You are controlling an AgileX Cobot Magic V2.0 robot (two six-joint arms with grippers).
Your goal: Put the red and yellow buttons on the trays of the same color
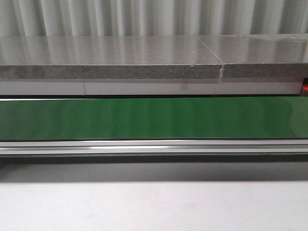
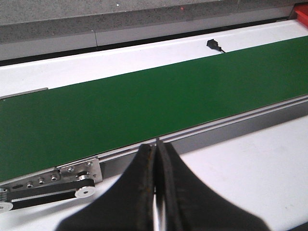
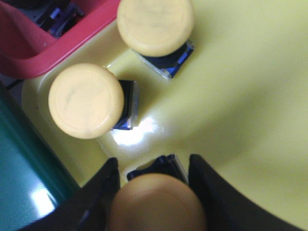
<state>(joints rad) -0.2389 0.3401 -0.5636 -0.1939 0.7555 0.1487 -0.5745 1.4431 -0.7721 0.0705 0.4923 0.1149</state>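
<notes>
In the right wrist view a yellow tray (image 3: pixel 240 96) holds two yellow buttons (image 3: pixel 85 100) (image 3: pixel 155 25), each on a dark blue square base. A third yellow button (image 3: pixel 156 202) sits between the fingers of my right gripper (image 3: pixel 153 161), which is shut on its cap just above the tray floor. The red tray (image 3: pixel 57 43) borders the yellow one, with dark parts inside it. No red button shows. My left gripper (image 2: pixel 157 144) is shut and empty, over the white table beside the conveyor rail. Neither gripper appears in the front view.
The green conveyor belt (image 1: pixel 154 118) runs across in front of a grey stone ledge (image 1: pixel 110 71), and it also crosses the left wrist view (image 2: pixel 144 101). A small black sensor (image 2: pixel 214 45) sits on the belt's far side. A belt edge (image 3: pixel 24 183) lies next to the yellow tray.
</notes>
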